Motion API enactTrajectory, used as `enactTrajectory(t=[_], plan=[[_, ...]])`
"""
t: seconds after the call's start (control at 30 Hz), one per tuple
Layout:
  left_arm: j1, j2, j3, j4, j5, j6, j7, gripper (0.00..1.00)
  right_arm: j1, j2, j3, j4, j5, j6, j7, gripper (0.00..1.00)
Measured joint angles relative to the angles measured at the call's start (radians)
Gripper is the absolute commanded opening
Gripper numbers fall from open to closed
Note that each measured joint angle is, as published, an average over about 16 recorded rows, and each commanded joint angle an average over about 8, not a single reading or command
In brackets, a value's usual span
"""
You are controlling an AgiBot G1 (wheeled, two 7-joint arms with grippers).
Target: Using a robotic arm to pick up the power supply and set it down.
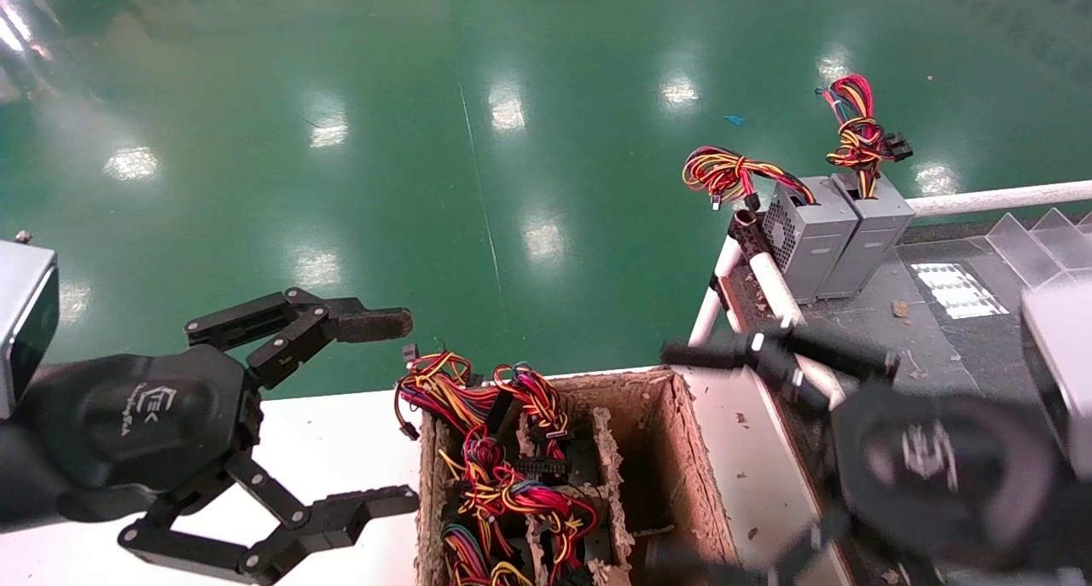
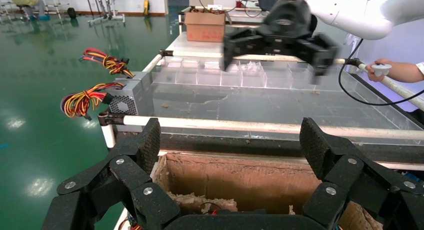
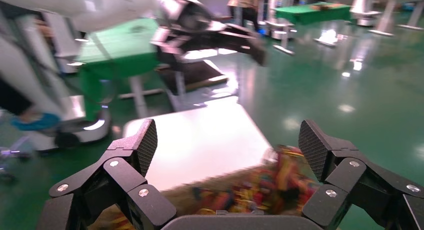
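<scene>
The power supply (image 1: 872, 228), a plain grey box with a tall bunch of red, yellow and blue wires (image 1: 857, 134), stands upright at the dark table's far left corner. It sits beside a vented grey box (image 1: 802, 238). My right gripper (image 1: 674, 458) hangs open and blurred over the right end of the cardboard box (image 1: 682, 449), well short of the power supply. In the right wrist view the right gripper (image 3: 228, 137) holds nothing, with coloured wires (image 3: 260, 190) below it. My left gripper (image 1: 384, 411) is open and empty over the white table, left of the carton. The left wrist view shows the left gripper (image 2: 231, 137) open too.
The cardboard box holds several wire bundles (image 1: 503, 475) in its left compartments. A white pipe rail (image 1: 772, 287) edges the dark table (image 1: 938, 347), with clear dividers (image 2: 235, 77) beyond. A person's hand (image 2: 395, 69) holds a controller at the table's far side. Green floor lies beyond.
</scene>
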Motion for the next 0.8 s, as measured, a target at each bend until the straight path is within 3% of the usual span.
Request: enactTrajectory(t=[0.8], plan=[[0.000,0.000,0.000,0.000,0.000,0.000,0.000,1.00,-0.011,0.004,0.002,0.015,0.010,-0.005,0.007,1.00]])
